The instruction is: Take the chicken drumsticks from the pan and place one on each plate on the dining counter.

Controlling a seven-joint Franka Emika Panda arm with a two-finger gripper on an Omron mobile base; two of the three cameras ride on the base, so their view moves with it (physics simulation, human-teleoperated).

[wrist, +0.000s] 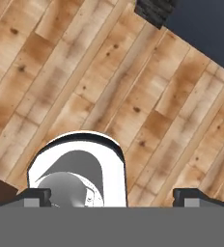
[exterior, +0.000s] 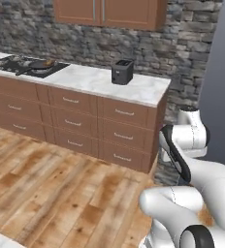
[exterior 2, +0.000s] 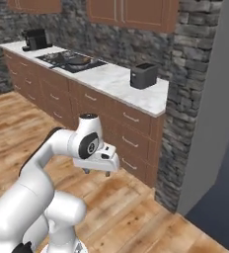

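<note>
So the room is a kitchen with a wood plank floor (exterior: 61,193) in warm brown tones and a rough grey stone wall (exterior: 134,46) behind everything. Along that wall runs a marble worktop (exterior: 95,80) on brown drawer cabinets (exterior: 80,121), with matching wooden upper cabinets (exterior: 109,12) above. A plain grey wall panel (exterior 2: 210,99) closes off the right side.

No brand names or readable writing anywhere, everything is plain.

On the worktop there's a black cooktop (exterior: 24,65) at the far left end, and the pan (exterior: 39,64) sits on it. Something small and orange-brown is in the pan, which should be the chicken drumsticks (exterior: 48,62), but it's too tiny to count them. A dark toaster (exterior: 122,71) stands further right on the same worktop, well apart from the pan. In the right base view a dark coffee machine (exterior 2: 36,38) sits at the far end beyond the cooktop.

The gripper (exterior 2: 97,172) hangs low over the floor, well away from the worktop, fingers spread wide with nothing between them. The hand view looks down at floorboards and the robot's own white base, with a bit of dark stone wall at the top. Nothing stands between the arm and the cabinets, only bare floor.
</note>
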